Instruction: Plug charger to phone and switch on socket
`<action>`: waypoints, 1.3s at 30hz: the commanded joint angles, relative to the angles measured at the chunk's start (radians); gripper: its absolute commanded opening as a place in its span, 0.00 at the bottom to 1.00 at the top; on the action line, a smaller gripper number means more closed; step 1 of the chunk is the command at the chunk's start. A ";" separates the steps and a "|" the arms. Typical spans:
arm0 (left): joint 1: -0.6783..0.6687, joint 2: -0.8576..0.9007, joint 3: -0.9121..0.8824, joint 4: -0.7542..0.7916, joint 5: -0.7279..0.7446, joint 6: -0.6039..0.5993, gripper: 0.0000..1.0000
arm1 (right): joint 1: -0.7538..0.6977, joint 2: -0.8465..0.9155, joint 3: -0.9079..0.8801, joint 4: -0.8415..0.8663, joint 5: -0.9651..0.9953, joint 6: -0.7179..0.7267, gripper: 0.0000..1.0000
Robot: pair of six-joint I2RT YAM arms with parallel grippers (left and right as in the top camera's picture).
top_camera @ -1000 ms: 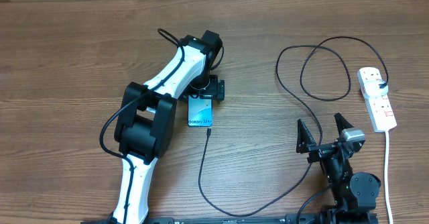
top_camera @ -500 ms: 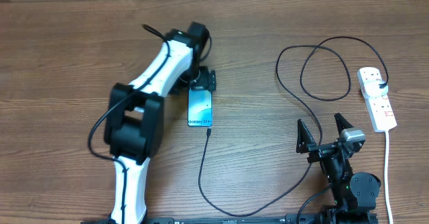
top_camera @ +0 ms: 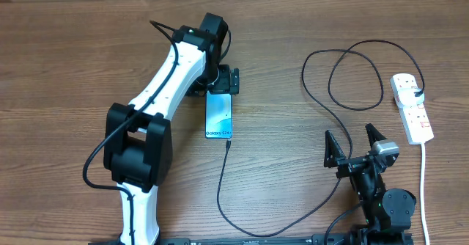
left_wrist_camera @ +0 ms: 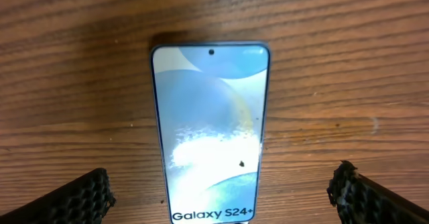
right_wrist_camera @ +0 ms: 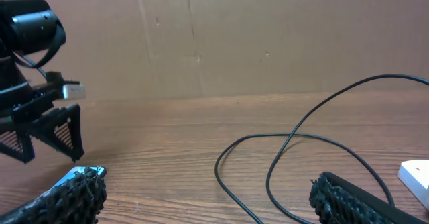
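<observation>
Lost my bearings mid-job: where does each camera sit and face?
Overhead: above the wooden table, looking down; left arm, right arm, teal-screened phone, thin black cable, white power strip.
Left wrist: looks down on the phone; own black fingertips at bottom corners.
Right wrist: low, facing across the table towards the wall; own fingertips below.
Shared: phone, overhead and left wrist.
</observation>
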 commanded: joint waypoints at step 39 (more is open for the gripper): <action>-0.041 0.042 -0.288 0.281 -0.032 -0.082 1.00 | 0.006 -0.009 -0.010 0.005 0.002 -0.003 1.00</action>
